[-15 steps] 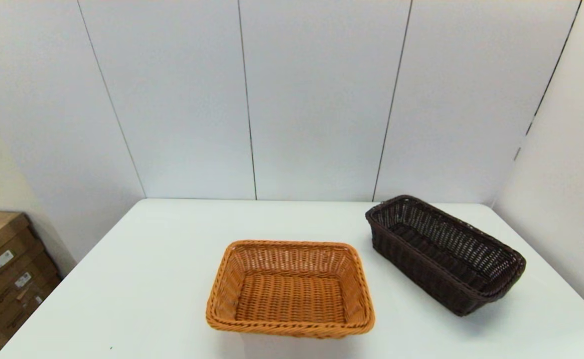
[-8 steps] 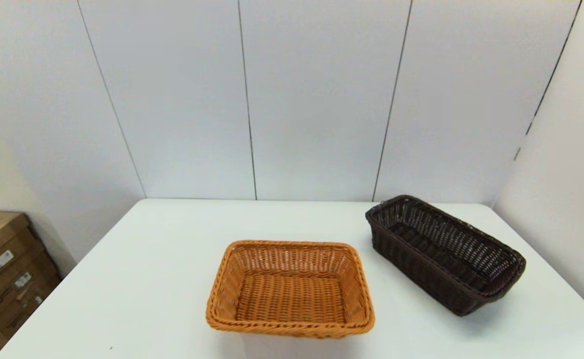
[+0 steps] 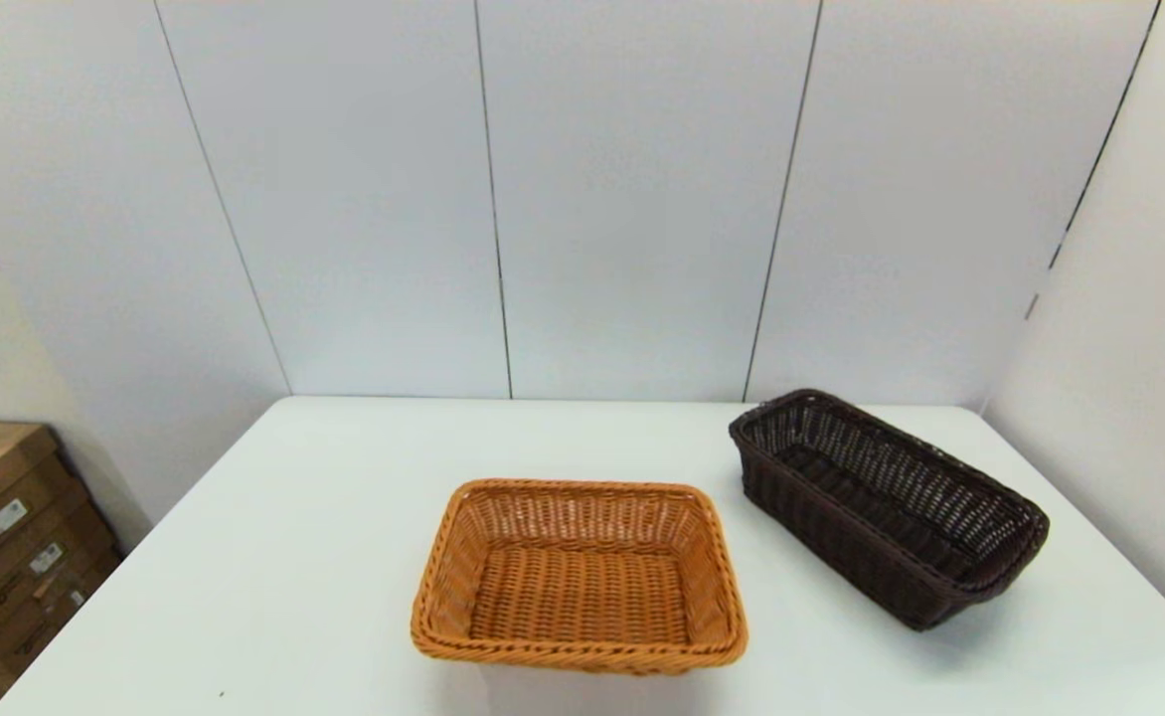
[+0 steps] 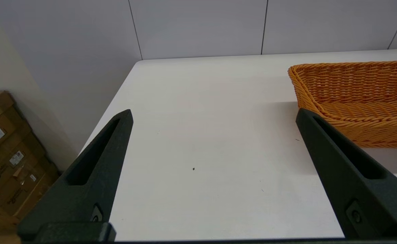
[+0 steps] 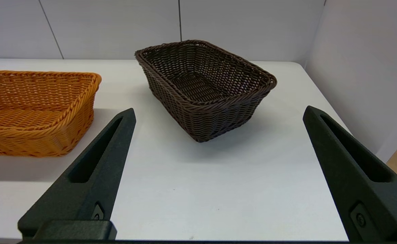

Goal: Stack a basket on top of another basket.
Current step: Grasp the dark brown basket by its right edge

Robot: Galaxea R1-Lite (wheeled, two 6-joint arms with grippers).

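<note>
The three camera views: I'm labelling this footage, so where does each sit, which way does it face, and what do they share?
Head view: high on the robot, looking forward and down at the table; no arm shows.
Left wrist view: behind the open left claw, facing the table's left part and the orange basket.
Right wrist view: behind the open right claw, facing the dark brown basket.
Shared: the orange basket appears in all three.

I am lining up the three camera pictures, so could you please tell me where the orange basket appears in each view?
Head view: the orange basket sits low at centre on the white table.
Left wrist view: its near corner shows at the right edge, beyond the open left gripper.
Right wrist view: it lies at the left edge, cut off, beside the open right gripper.
Shared landmark: the table's far edge against the panelled wall.
</note>
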